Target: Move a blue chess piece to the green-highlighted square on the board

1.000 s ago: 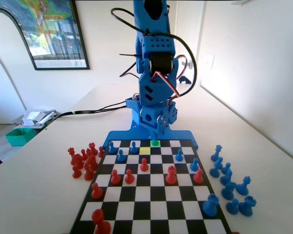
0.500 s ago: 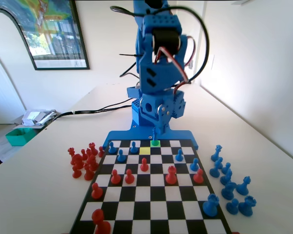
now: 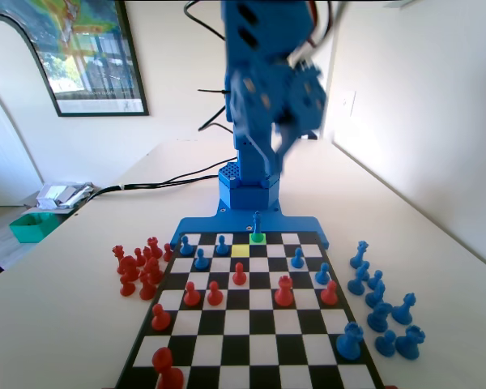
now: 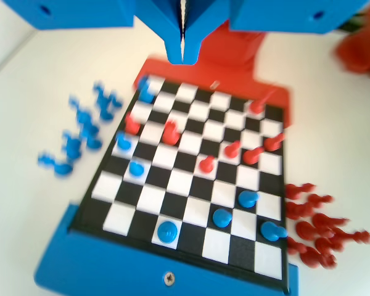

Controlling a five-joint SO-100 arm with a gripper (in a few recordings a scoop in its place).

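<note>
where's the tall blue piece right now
In the fixed view the blue chess piece stands upright on the green-highlighted square in the board's far row, just right of the yellow square.

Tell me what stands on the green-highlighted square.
The slim blue chess piece stands upright on the green-highlighted square, hiding part of it. The claw, jaws together, is raised clear.

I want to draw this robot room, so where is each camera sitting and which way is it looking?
Fixed view: sits up above the board's end opposite the blue arm, looks along the board at it; shows the raised arm, blurred.
Wrist view: rides on the arm, looks down on the board; the gripper, fingers together, hangs from the top edge.
Shared: the board, red and blue pieces. The blue chess piece stands on the green-highlighted square in the fixed view.
</note>
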